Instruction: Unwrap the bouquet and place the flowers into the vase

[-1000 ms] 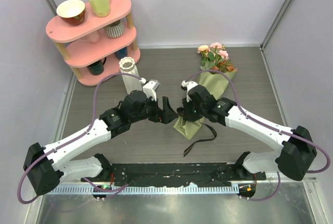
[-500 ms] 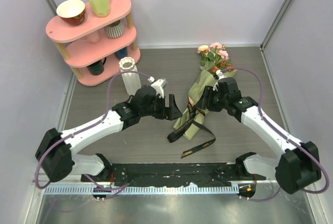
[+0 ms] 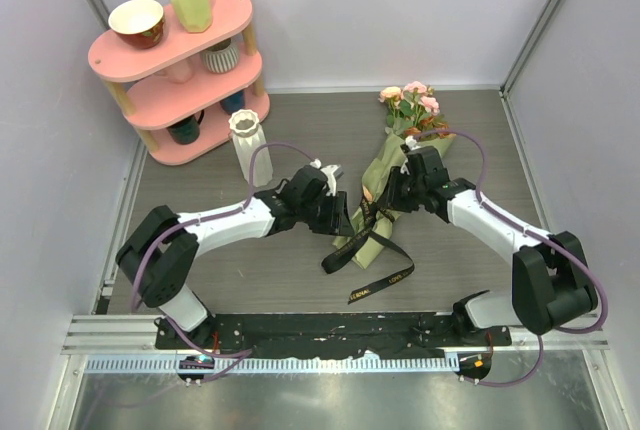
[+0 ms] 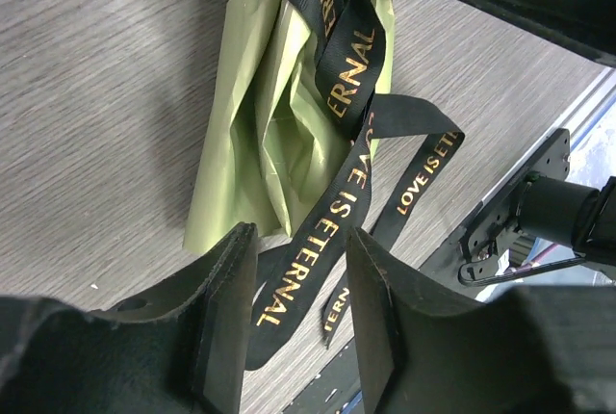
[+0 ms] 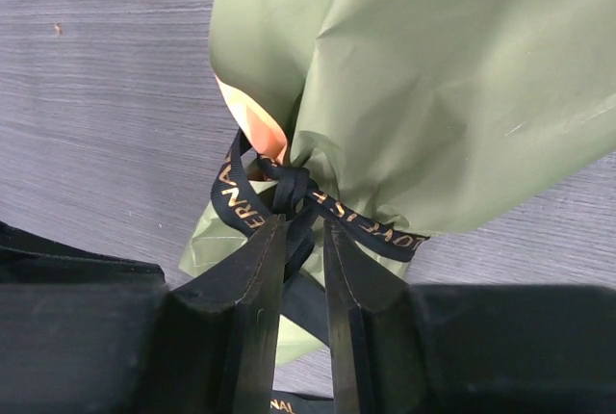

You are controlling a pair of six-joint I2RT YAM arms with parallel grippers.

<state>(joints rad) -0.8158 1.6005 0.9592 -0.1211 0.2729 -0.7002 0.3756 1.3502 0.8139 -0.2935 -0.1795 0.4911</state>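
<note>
The bouquet (image 3: 392, 158) lies on the surface (image 3: 300, 285), flower heads toward the far wall. Right tool (image 5: 304, 231): jaws narrow, not yet closed on the black ribbon (image 5: 252, 221) at its knot. Left tool (image 4: 298, 241): jaws partly apart, straddling a loose ribbon tail. The vase (image 3: 246, 140) stands upright, well left of the bouquet.

We see the bouquet (image 5: 452, 77) in olive-green paper, tan-orange inside, its black ribbon (image 4: 332, 231) lettered in gold; roses (image 3: 412, 98) pink and peach; a white ribbed vase (image 3: 246, 145); a pink shelf (image 3: 165, 50); the table (image 3: 280, 270) grey wood-grain.
</note>
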